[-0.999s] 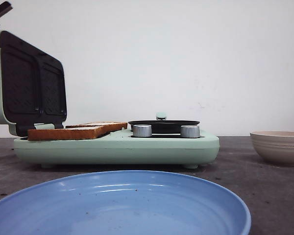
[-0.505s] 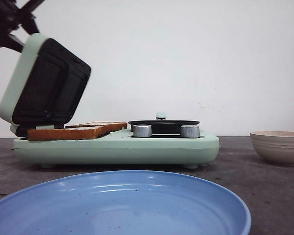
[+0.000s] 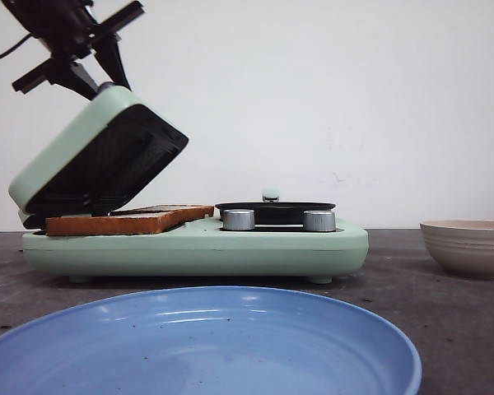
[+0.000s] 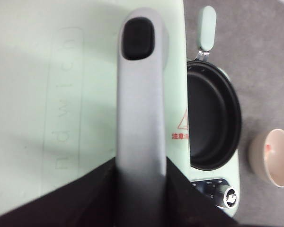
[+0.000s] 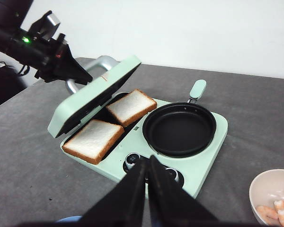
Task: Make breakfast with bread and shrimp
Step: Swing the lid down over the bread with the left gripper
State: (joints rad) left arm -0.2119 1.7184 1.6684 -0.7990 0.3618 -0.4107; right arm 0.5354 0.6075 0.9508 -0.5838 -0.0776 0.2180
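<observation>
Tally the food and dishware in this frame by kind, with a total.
Bread slices: 2
Frying pan: 1
Beige bowl, holding shrimp I cannot count reliably: 1
Blue plate: 1
Total: 5 items, not counting the shrimp

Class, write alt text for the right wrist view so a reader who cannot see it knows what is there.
A mint-green sandwich maker sits on a grey table, its lid half lowered by the left tool over two slices of bread. An empty black pan is beside them, a bowl of shrimp sits apart, and the shut right tool fills the foreground.
</observation>
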